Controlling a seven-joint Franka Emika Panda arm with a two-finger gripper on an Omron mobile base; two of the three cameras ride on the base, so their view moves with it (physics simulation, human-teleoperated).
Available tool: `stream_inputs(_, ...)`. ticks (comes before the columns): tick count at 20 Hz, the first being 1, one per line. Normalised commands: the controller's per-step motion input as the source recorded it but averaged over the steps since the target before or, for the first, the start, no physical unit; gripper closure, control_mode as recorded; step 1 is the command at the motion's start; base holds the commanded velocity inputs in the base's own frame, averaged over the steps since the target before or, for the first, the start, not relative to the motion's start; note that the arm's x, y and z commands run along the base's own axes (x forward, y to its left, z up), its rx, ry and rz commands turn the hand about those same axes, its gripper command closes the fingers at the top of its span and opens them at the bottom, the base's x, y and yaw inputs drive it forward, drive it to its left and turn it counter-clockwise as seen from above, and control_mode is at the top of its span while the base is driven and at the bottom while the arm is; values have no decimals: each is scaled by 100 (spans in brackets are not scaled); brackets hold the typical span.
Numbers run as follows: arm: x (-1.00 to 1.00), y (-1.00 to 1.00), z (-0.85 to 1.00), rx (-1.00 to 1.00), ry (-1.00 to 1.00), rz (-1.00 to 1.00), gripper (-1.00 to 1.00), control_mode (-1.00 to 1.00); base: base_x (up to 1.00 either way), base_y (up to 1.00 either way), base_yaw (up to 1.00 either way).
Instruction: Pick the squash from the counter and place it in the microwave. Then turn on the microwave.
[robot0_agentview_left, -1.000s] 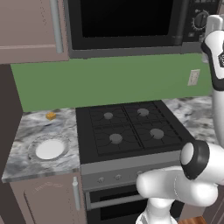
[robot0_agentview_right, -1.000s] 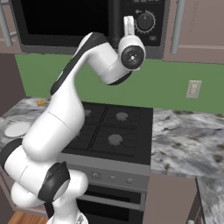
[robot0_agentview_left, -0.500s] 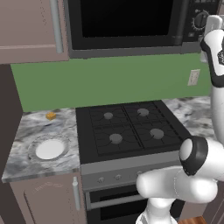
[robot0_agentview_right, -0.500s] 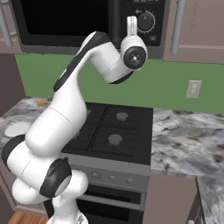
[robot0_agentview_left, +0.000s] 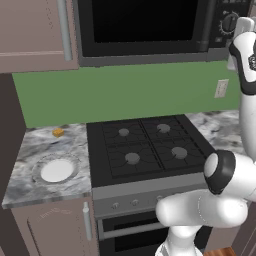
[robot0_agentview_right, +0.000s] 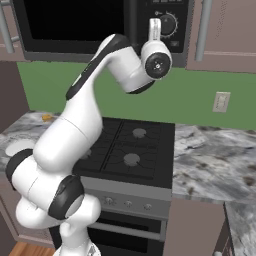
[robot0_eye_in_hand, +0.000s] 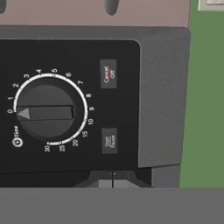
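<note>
The microwave (robot0_agentview_left: 145, 30) hangs above the stove (robot0_agentview_left: 145, 150), door shut; the squash can't be made out. The claw (robot0_eye_in_hand: 113, 181), tips together and holding nothing, sits close in front of the control panel (robot0_eye_in_hand: 70, 105), just beside the start button (robot0_eye_in_hand: 109, 140), with the dial (robot0_eye_in_hand: 45, 111) pointing at zero. On the table (robot0_agentview_left: 30, 165) lie a plate (robot0_agentview_left: 56, 170) and a yellow cube (robot0_agentview_left: 58, 132).
</note>
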Motion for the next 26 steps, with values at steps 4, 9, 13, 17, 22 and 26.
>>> stream_inputs(4,13,-4,0,4,0,0,100,-100,0,0,0)
stream_inputs(9,13,-2,0,4,0,0,100,-100,0,0,0)
stream_inputs(13,13,-1,0,4,0,0,100,-100,0,0,0)
stream_inputs(17,14,-2,0,4,0,0,100,-100,0,0,0)
stream_inputs(22,15,-3,0,4,0,0,100,-100,0,0,0)
stream_inputs(26,15,-4,0,4,0,0,100,-100,0,0,0)
